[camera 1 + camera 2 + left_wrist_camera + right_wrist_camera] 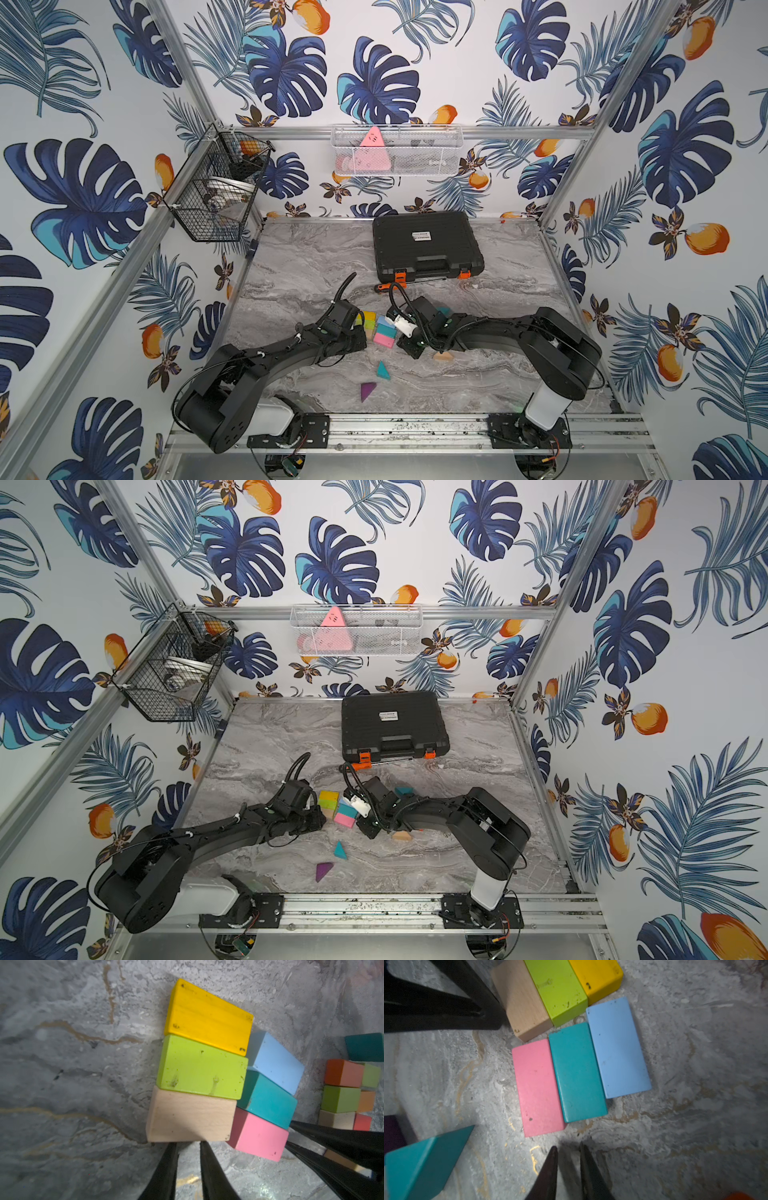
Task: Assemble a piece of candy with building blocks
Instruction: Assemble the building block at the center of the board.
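with both jaws slightly open and empty, i'd ease the left gripper [188, 1143] slowly and squarely against the plain wood block [191, 1115], which lies just beside the pink block [538, 1088] on the marble surface [291, 257], with the right gripper [568, 1145] near that pink block as a stop.

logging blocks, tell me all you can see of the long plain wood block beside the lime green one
The plain wood rectangular block is unpainted, pale, grained, lying flat on the grey marbled table. One long side meets the lime green rectangular block; the left gripper's slightly parted fingers sit at the opposite side.
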Tool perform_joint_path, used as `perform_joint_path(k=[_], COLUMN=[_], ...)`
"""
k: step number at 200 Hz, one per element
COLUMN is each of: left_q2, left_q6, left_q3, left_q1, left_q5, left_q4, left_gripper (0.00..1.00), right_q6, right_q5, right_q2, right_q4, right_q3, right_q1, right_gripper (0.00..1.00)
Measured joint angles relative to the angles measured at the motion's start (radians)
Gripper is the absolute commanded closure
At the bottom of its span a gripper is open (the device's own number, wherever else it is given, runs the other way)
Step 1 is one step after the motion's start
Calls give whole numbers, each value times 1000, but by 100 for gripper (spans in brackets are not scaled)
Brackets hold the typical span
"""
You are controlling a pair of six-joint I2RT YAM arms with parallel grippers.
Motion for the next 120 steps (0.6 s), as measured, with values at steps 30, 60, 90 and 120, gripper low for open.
perform_joint_path(k=[30, 60, 90, 120], left_q2=[-13, -50, -67, -67], left_q6=[4, 17, 35, 37], left_q3=[0, 0, 0, -13], left_q1=[0, 0, 0, 0], left_q5=[-19, -36, -37, -35], left_q4=[-21, -67, -94, -95], left_gripper=[72, 71, 71, 71], right_q6=[-4, -16, -49, -76], right_q5=[0, 9, 30, 48], right_q2=[2, 3, 31, 63], right_q4=[-1, -2, -8, -4], right_q3=[3, 8, 39, 72], right_q1=[0, 0, -1, -2], right_gripper=[77, 77, 77, 78])
